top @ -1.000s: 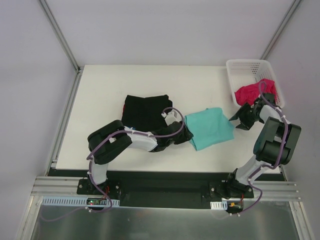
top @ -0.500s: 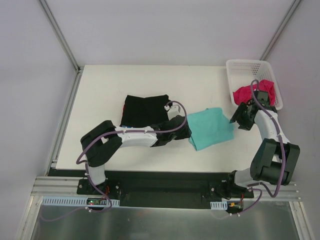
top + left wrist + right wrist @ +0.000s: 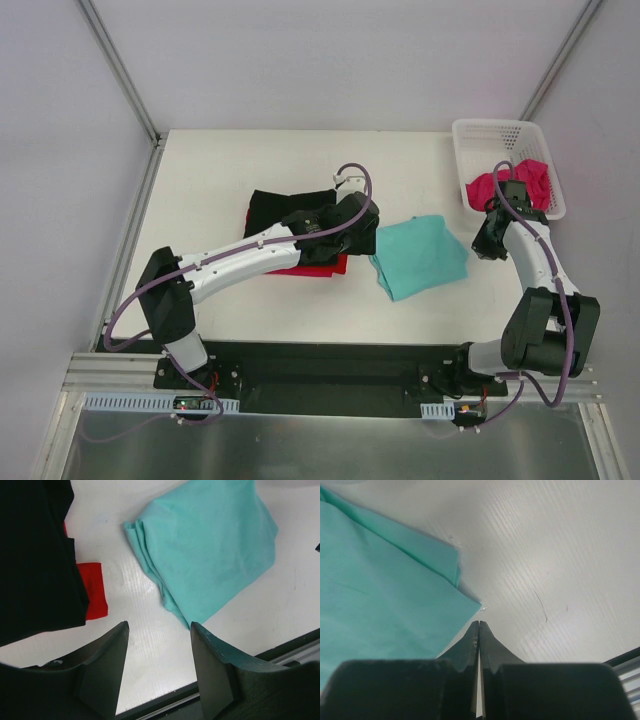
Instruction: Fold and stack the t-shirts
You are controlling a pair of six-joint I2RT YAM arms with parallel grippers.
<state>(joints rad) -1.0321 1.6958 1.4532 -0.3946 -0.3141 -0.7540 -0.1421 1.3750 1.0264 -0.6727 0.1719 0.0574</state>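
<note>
Teal t-shirt lies folded flat — layered edges stacked along one side.

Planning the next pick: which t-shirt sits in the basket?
The magenta-pink t-shirt, crumpled inside the white lattice basket. The teal-green t-shirt, black t-shirt and red t-shirt all lie out on the table.

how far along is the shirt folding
Done: the black shirt lies folded on the red shirt, and the teal shirt lies folded beside them, not stacked. In hand: the right fingers are shut at the teal shirt's corner, though a grip on cloth isn't clear; the left fingers are open and empty. Left: the magenta shirt sits crumpled in the basket.
</note>
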